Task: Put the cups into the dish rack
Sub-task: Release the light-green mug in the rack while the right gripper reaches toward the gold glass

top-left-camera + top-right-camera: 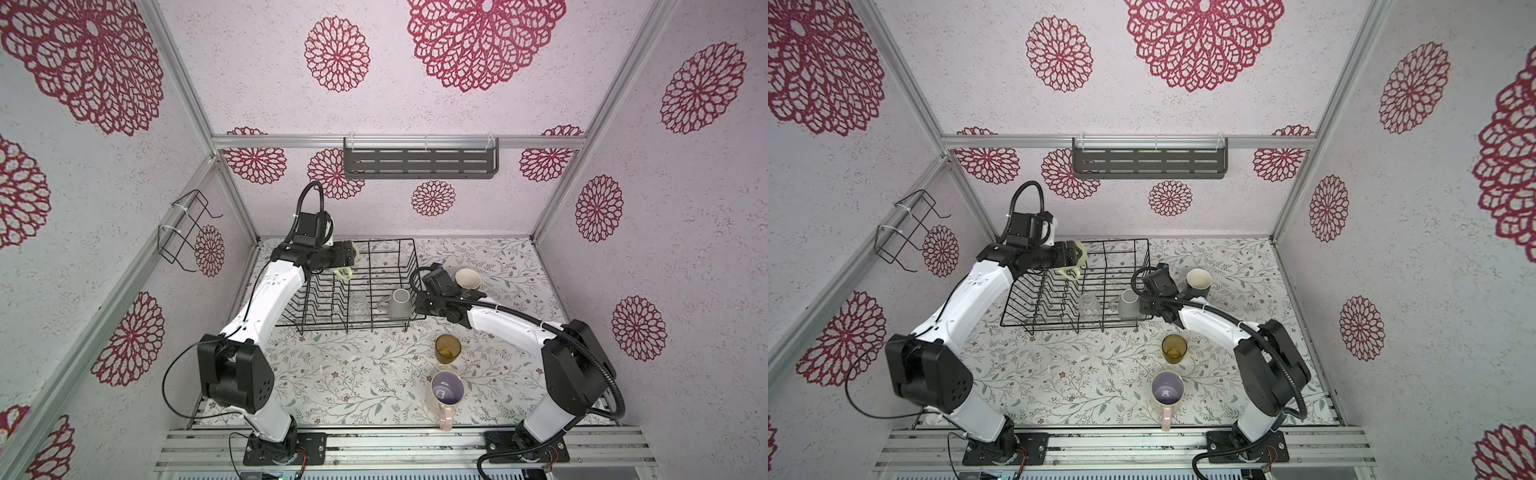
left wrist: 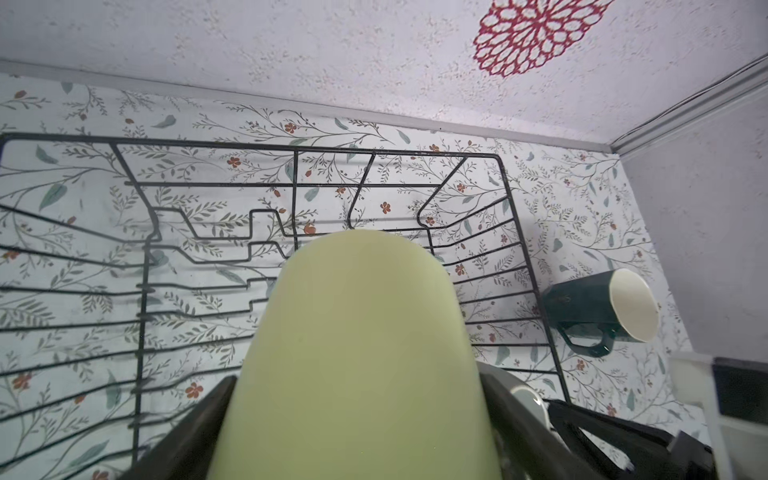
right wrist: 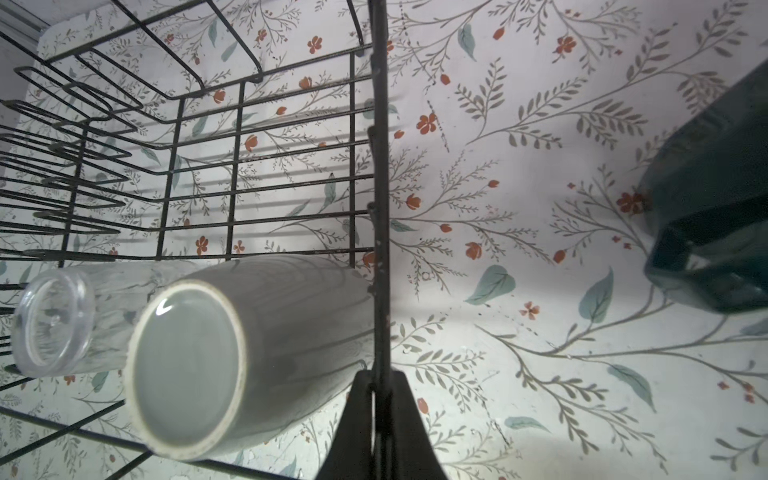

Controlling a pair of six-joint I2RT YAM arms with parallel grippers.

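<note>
On the floral-papered desk [image 1: 353,374], your left claw [image 1: 351,254] hangs over the dish rack [image 1: 374,270], its jaws spread wide around the body of the pale yellow-green mug [image 2: 357,332]. Your right claw [image 3: 374,399] is pinched tight on the rack's side wire. The mug looks like glazed ceramic: rigid, fairly weighty, slick, and likely to chip on wire. Grip it across the body, not by the handle. The grey mug [image 1: 399,303] and clear glass [image 1: 358,305] sit inside the rack.
</note>
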